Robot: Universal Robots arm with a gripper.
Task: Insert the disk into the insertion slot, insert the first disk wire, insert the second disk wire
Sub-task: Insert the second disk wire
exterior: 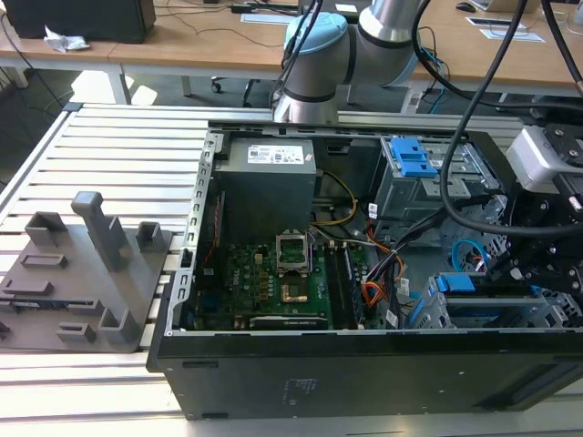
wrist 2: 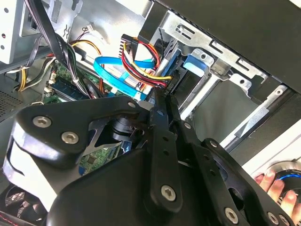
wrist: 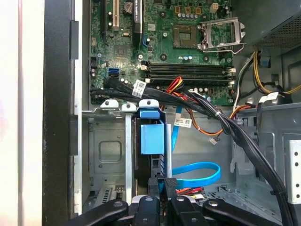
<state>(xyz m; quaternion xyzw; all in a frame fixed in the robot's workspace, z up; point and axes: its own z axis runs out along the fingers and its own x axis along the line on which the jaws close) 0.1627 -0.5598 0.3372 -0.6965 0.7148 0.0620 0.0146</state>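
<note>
The disk (exterior: 474,296), framed by its blue carrier (wrist: 152,134), sits inside the insertion slot (exterior: 551,314), a silver perforated cage (wrist: 106,155) at the case's front corner on the exterior view's right. My gripper (exterior: 510,266) hangs just above the disk's rear end. In both wrist views its fingers (wrist 2: 162,141) come together at a black plug with red, yellow and black wires (wrist 2: 141,59), held against the disk's back edge. A blue flat cable (wrist: 200,172) loops beside the gripper (wrist: 164,182).
The open computer case holds a motherboard (exterior: 273,273), a grey power supply (exterior: 269,173) and a taller cage with a blue latch (exterior: 414,159). A thick black cable bundle (wrist: 235,136) crosses near the slot. A grey fixture (exterior: 82,273) stands outside. A person's hand (wrist 2: 277,186) rests nearby.
</note>
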